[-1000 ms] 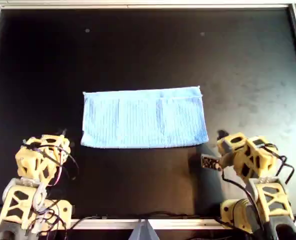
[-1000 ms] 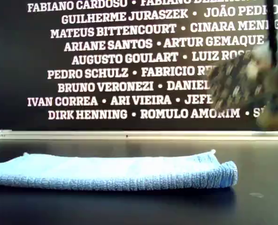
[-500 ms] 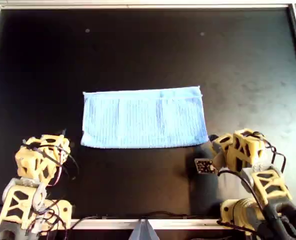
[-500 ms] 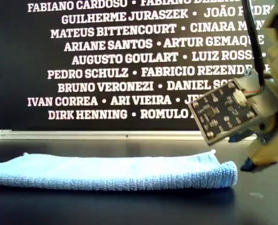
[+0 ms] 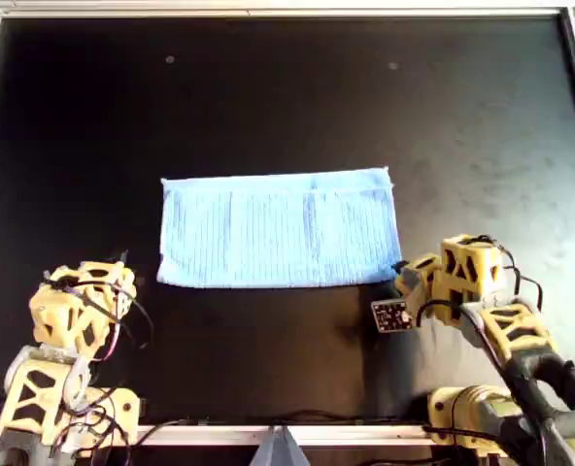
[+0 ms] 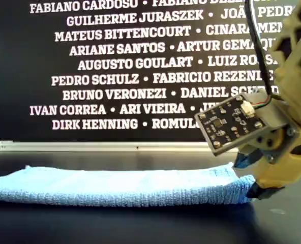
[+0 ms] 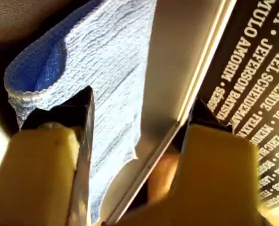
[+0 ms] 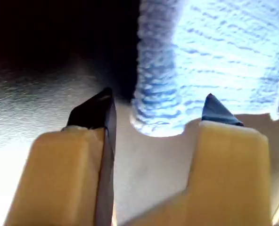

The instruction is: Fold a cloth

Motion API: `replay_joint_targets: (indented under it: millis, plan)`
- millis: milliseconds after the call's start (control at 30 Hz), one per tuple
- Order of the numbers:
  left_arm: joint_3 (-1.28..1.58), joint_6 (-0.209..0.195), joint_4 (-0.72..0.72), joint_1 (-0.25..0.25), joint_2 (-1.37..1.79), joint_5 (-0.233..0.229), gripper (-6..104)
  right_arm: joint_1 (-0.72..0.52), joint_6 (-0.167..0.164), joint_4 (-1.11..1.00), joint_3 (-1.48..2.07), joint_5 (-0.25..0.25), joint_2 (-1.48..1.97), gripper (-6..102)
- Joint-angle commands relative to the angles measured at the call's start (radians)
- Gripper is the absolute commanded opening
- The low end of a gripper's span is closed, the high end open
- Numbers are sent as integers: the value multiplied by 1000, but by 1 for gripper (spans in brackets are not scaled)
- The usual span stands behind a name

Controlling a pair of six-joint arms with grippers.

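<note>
A: What's changed?

B: The right gripper (image 5: 402, 276) has moved in to the cloth's (image 5: 281, 230) near-right corner in the overhead view. A sec ago it sat back, clear of the edge. Fingers (image 8: 94, 113) are apart, straddling the folded corner; not touching yet, afaict.

A: Cloth itself?

B: Same spot, mid-table (image 5: 268, 97), already a folded strip lying flat. No shift vs before.

A: Left gripper (image 7: 135, 117)?

B: Hasn't budged; parked near-left in the overhead view, well apart from the cloth, fingers spread, holding nothing.

A: Meaning?

B: Probably a corner pinch next, then fold it across to the left. Grip not made yet.
</note>
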Motion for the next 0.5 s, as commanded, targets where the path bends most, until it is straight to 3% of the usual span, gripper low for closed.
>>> replay_joint_targets:
  millis: [0,467]
  plan:
    - [-6,5,-28,23,12,3,71,-2,5,8,-95,-14,-23,75]
    - [-6,5,-28,23,12,3,71,18,5,9,-249,-15,-241,74]
